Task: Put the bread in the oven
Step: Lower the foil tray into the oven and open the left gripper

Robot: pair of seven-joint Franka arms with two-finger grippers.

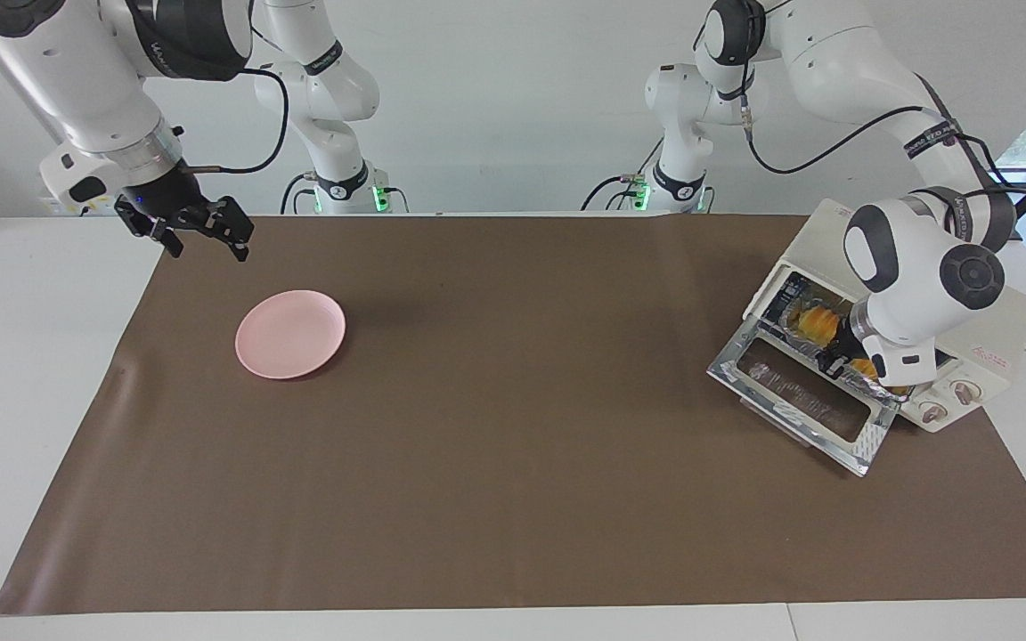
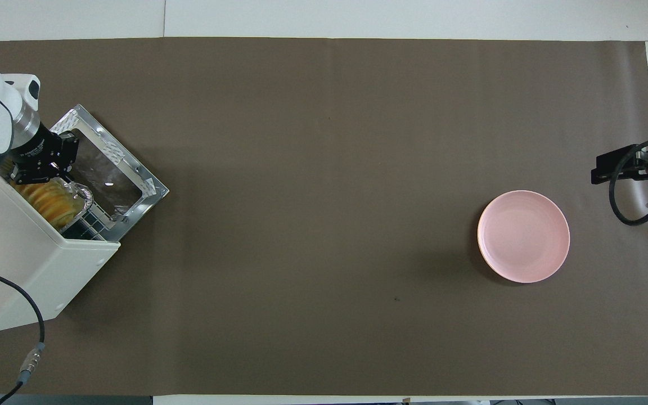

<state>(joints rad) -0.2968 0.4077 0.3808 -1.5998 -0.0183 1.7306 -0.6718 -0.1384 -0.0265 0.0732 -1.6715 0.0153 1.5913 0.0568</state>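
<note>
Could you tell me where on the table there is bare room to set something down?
The brown mat lies bare between the pink plate and the oven. It is crowded at the oven's open door: the left gripper works there over the foil tray and bread.

Golden ridged bread (image 2: 48, 201) lies inside the cream oven (image 2: 14, 264); door open.
</note>
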